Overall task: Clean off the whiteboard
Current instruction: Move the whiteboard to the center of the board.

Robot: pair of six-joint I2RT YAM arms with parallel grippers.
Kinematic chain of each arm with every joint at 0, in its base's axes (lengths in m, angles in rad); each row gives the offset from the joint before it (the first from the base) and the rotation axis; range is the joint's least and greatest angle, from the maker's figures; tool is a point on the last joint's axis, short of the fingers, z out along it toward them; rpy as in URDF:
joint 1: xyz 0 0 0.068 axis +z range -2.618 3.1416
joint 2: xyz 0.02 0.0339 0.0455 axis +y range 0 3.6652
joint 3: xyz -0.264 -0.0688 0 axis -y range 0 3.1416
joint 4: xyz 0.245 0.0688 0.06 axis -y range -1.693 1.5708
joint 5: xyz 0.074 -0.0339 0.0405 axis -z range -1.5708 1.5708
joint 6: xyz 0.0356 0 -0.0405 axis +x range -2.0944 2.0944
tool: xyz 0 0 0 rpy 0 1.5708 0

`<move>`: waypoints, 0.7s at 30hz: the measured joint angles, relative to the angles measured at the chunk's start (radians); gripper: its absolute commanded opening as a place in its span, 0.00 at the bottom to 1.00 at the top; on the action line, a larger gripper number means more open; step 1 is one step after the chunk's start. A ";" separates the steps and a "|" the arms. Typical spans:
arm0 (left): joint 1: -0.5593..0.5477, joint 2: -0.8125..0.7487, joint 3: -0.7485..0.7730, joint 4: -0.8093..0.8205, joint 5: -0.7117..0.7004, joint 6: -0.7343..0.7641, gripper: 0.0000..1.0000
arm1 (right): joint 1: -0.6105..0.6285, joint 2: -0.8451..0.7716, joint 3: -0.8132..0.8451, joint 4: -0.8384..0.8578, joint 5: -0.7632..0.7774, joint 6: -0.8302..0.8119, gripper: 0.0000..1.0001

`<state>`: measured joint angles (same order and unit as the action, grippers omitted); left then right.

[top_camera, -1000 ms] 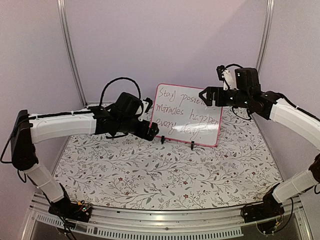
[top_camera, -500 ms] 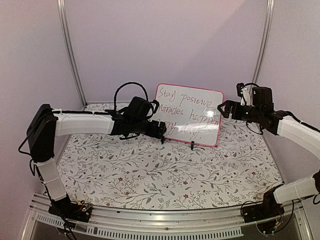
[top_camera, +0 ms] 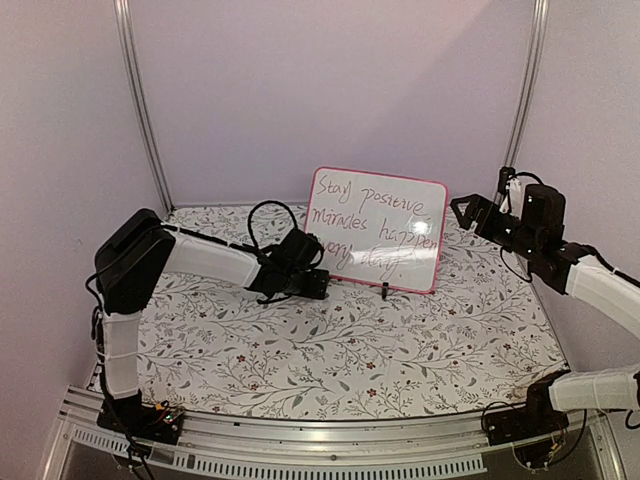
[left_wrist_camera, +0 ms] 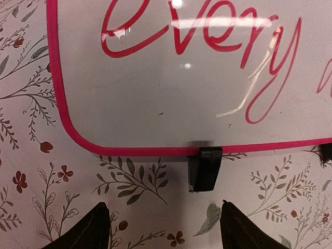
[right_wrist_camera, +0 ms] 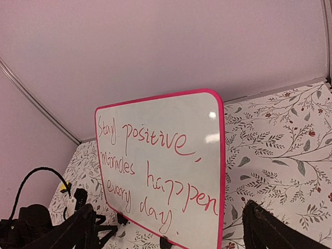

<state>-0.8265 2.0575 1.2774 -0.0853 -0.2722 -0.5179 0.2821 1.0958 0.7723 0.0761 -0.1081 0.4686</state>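
Note:
The whiteboard (top_camera: 376, 228) stands upright at the back of the table on two black clip feet, pink-red frame, red handwriting across it. It also shows in the right wrist view (right_wrist_camera: 161, 161) and, lower left corner only, in the left wrist view (left_wrist_camera: 181, 93). My left gripper (top_camera: 322, 284) is open and empty, low on the table just in front of the board's left clip foot (left_wrist_camera: 204, 168). My right gripper (top_camera: 462, 211) is open and empty, held in the air just right of the board's upper right edge.
The floral table cover (top_camera: 330, 350) spreads over the table. Metal frame posts (top_camera: 137, 100) stand at the back left and back right, with lilac walls behind. The left arm's cable (top_camera: 262, 215) loops above its wrist.
My left gripper has moved down and to the right, to the board's left foot. My right gripper has drawn back to the right, off the board's face.

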 measured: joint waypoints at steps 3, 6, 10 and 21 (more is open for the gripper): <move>-0.014 0.045 0.022 0.023 -0.015 -0.002 0.71 | 0.000 -0.015 -0.005 0.001 0.004 0.011 0.96; -0.031 0.083 0.047 0.034 -0.024 0.001 0.67 | 0.000 -0.016 -0.007 0.000 0.005 0.016 0.96; -0.041 0.103 0.067 0.056 -0.033 0.010 0.63 | 0.000 -0.016 -0.008 0.000 0.005 0.021 0.96; -0.041 0.145 0.091 0.113 -0.063 0.040 0.39 | 0.000 -0.016 -0.008 0.000 0.005 0.029 0.96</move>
<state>-0.8677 2.2028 1.3682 0.0280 -0.3347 -0.4774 0.2821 1.0801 0.7643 0.0757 -0.1028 0.4973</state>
